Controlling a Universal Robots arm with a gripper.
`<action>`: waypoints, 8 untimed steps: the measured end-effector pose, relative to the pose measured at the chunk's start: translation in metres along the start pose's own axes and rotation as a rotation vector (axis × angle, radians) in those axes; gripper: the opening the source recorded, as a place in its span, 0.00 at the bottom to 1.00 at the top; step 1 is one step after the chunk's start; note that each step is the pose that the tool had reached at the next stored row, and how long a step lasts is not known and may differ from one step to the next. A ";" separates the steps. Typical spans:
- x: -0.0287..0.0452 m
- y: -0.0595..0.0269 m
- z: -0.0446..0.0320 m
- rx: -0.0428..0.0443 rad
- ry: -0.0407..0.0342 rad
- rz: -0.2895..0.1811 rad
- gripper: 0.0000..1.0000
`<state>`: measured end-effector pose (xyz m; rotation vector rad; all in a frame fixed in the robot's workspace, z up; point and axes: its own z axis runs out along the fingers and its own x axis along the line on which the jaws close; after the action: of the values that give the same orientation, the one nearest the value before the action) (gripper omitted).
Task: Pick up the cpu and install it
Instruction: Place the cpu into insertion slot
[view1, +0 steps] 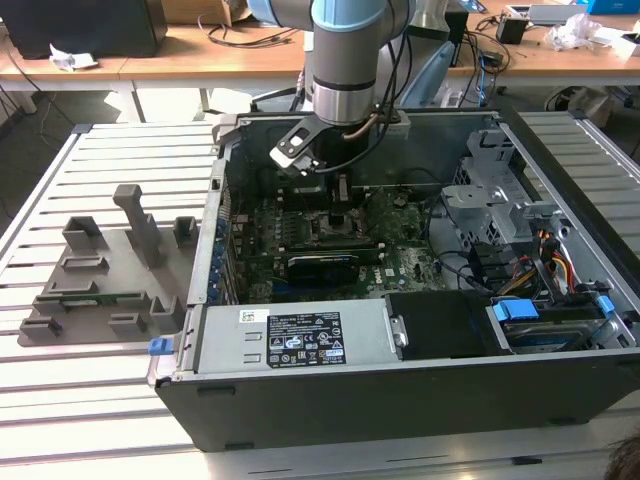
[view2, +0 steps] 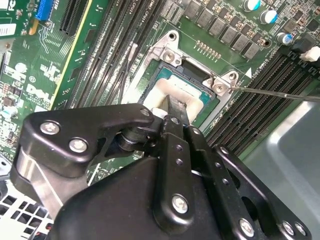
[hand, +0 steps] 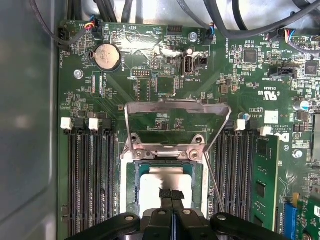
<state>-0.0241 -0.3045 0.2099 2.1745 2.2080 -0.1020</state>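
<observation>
Slatted worktop (view1: 100, 400) in the exterior view carried an open computer case (view1: 400, 390), the hand (view1: 338, 212) inside. In the second wrist view the hand (view2: 176, 104) touched the cpu (view2: 161, 92). In the first wrist view its 2 fingers (hand: 165, 197) were clenched together on the cpu (hand: 150, 192), which sat in the socket (hand: 129, 190).

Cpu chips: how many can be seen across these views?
1. The cpu lies in the open socket, under the gripper, in both wrist views. Others may be hidden elsewhere in the case.

Matt silvery metal tops the cpu (hand: 150, 190); the hinged frame (hand: 177, 106) is bright bare metal.
</observation>
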 end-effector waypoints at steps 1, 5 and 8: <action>0.0000 0.0002 0.0002 0.0000 0.0000 0.000 0.11; 0.0001 0.0030 0.0009 -0.0001 0.0002 0.000 0.11; 0.0002 0.0062 0.0037 0.0003 0.0001 0.000 0.11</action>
<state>-0.0180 -0.3044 0.2061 2.1747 2.2082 -0.1022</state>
